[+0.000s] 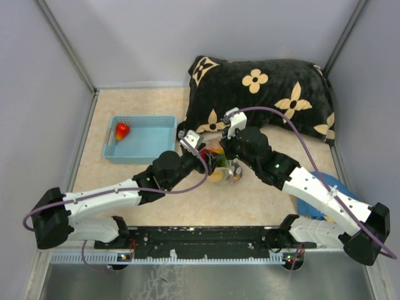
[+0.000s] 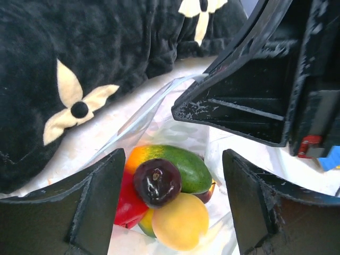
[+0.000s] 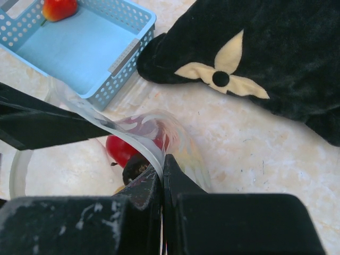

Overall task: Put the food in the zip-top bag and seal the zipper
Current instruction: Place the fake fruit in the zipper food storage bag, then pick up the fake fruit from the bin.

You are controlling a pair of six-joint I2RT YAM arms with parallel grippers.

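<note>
Black left gripper (image 2: 173, 175) jaws spread, empty, over dark plum (image 2: 157, 181), mango (image 2: 187, 163), yellow fruit (image 2: 180, 222) inside zip-top bag (image 3: 183, 139), centre. Mouth edge clamped by right gripper (image 3: 162, 166). Keep mouth lifted; red fruit (image 1: 122, 130) waits in blue basket (image 1: 152, 140), far left.

Boxed in by plain pale grey walls (image 1: 156, 37), joined at the back corners by slanting metal struts (image 1: 65, 44). Floored with a beige marbled counter (image 1: 144, 100). Lit evenly, with only soft shadows. Furnished at the back right with a black plush pillow (image 1: 275, 94) printed with cream flowers, close against the rear wall. Edged at the near side by a black rail (image 1: 206, 236).
</note>
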